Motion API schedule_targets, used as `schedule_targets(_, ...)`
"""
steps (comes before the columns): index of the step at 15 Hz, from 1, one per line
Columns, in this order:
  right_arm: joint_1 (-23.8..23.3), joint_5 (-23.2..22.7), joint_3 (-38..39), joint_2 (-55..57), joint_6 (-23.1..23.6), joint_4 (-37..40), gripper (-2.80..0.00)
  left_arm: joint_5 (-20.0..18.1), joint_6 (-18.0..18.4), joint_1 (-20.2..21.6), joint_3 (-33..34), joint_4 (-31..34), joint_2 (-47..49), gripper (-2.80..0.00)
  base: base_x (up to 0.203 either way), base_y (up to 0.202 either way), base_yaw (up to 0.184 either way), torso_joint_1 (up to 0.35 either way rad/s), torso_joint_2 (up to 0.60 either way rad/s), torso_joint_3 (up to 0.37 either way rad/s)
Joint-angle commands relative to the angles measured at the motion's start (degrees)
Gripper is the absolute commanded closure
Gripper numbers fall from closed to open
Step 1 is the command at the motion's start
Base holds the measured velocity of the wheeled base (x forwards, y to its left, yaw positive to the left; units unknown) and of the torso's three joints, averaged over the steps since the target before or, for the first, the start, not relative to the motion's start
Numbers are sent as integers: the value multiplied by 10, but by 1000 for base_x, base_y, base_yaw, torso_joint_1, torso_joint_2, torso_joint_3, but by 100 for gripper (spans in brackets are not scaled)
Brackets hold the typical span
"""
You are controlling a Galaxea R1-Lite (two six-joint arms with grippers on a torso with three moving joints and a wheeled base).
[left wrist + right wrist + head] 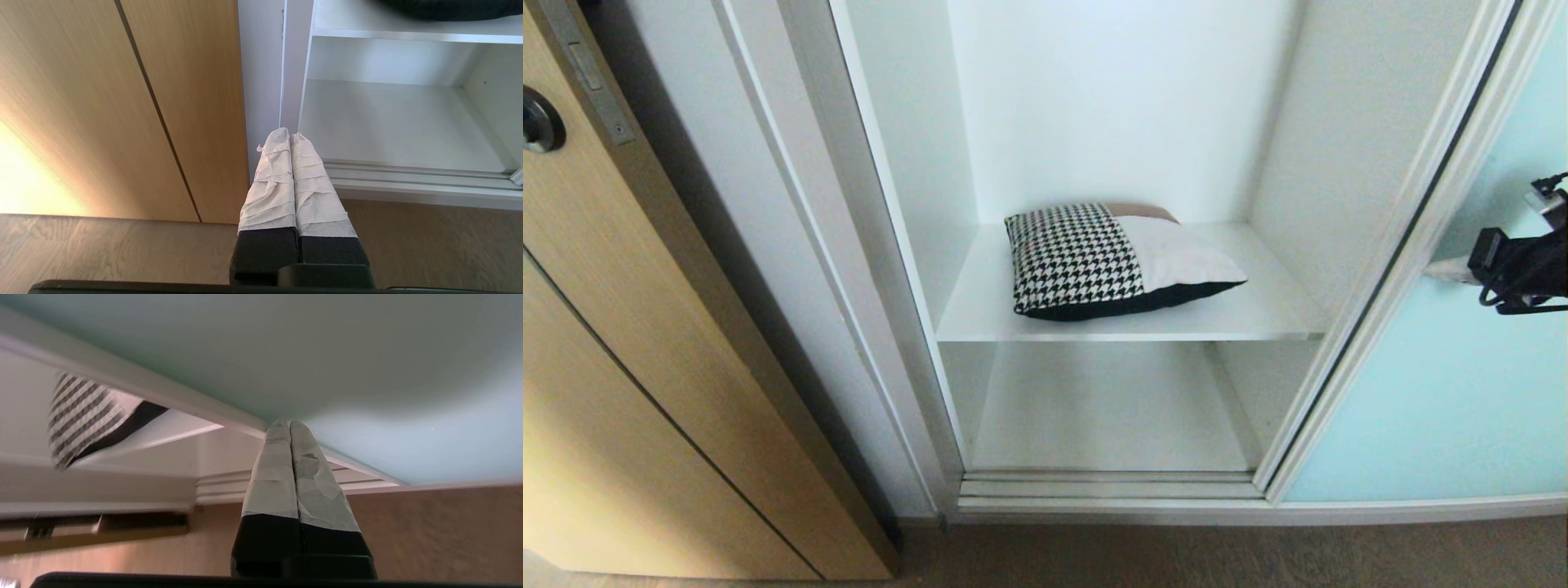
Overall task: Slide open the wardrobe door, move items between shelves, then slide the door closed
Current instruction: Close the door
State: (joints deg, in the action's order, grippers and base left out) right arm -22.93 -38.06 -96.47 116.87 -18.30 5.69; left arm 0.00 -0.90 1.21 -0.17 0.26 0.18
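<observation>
**One cushion on the upper shelf, door slid aside**

Our left gripper [291,136] hangs low by the tan wood-grain door [645,343], fingers pressed together, empty. Centre, the cushion [1111,261] lies on the upper shelf [1258,314]; the lower shelf [1107,408] sits beneath. Rightward, our right gripper [1441,269], pinched closed and empty, is at the sliding wardrobe door [1437,408].

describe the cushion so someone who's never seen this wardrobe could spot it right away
Find the open white wardrobe, between the tan wood-grain door on the left and the pale aqua sliding wardrobe door on the right. On the upper shelf lies the cushion, alone. It shows black-and-white houndstooth beside a cream patch, a brown strip behind and a black underside; the shelf below holds nothing.
</observation>
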Motion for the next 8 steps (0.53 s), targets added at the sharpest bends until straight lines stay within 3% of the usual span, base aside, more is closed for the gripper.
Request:
schedule_targets(1,52,-3,61,-58,-1,-23,0,0,-1,0,0,0,1,0,0,0,0,0,0,0)
schedule_targets(4,105,-3,146,-124,-1,-59,0,0,-1,0,0,0,1,0,0,0,0,0,0,0)
schedule_targets(8,110,-3,248,-202,8,-106,0,0,-1,0,0,0,1,0,0,0,0,0,0,0)
